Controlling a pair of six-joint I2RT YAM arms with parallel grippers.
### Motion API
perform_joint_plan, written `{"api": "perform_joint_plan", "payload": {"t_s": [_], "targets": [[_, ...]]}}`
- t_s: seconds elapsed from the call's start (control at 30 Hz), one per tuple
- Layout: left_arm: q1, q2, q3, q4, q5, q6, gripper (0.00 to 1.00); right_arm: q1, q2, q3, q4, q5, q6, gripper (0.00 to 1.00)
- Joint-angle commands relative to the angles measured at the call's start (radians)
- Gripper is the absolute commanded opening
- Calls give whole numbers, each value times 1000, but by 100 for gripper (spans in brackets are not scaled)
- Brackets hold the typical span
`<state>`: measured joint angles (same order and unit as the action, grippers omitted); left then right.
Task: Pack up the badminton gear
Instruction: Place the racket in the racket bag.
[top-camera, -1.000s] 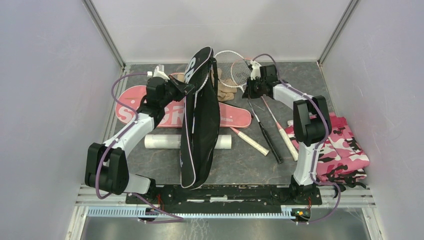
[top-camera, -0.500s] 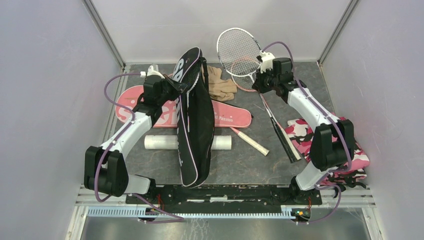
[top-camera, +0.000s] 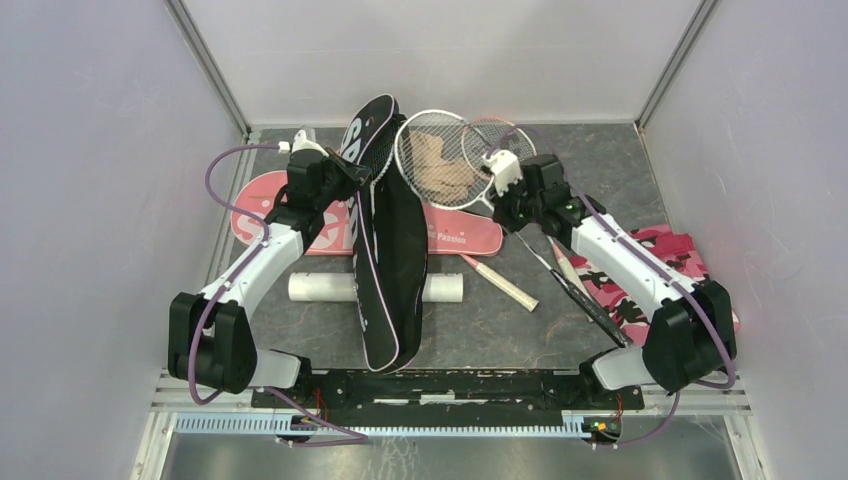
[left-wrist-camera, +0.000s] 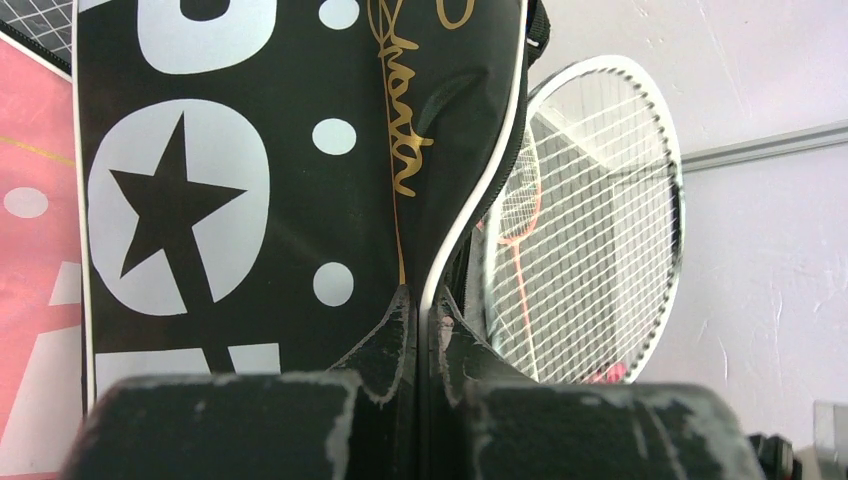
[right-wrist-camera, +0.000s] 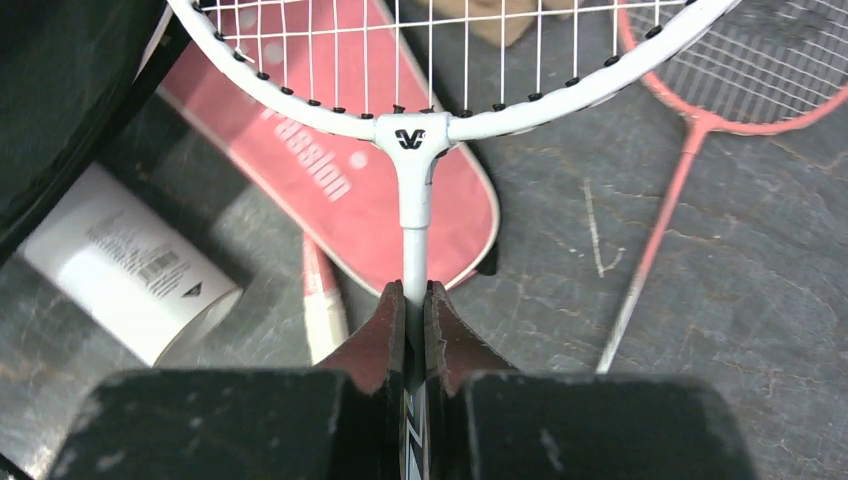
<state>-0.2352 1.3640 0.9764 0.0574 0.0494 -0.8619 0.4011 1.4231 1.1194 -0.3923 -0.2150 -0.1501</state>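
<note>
My left gripper is shut on the white-piped edge of the black cover, holding its wide end up off the table; the wrist view shows the fingertips pinching that edge of the cover. My right gripper is shut on the shaft of the white racket, just below its throat. The racket's head hangs beside the black cover's raised end. The pink cover lies flat behind. The white tube lies under the black cover. No shuttlecocks are in view.
A pink racket lies at the back under the white one. A pink-and-white handle sticks out by the pink cover. A tan cloth lies beneath the strings. A pink camouflage cloth lies under the right arm.
My right arm has raised the white racket and swung its head to the left, next to the black cover's raised end. The left arm has hardly moved.
</note>
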Motion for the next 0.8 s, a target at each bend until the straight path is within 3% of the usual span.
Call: {"api": "perform_joint_plan", "payload": {"t_s": [0.0,0.27,0.47,0.77], "targets": [[5,-43,44,84,-26,45,2,83,-65,-41,9,104,-74,0],[-7,-42,27,114,-5,52,2,206,-8,-22,-10,204,-86,0],[-53,-28,19,124,-14,84,2,269,97,108,-66,264,-85,0],[-132,12,-2,150,-17,104,2,311,271,323,-138,171,-25,0]]}}
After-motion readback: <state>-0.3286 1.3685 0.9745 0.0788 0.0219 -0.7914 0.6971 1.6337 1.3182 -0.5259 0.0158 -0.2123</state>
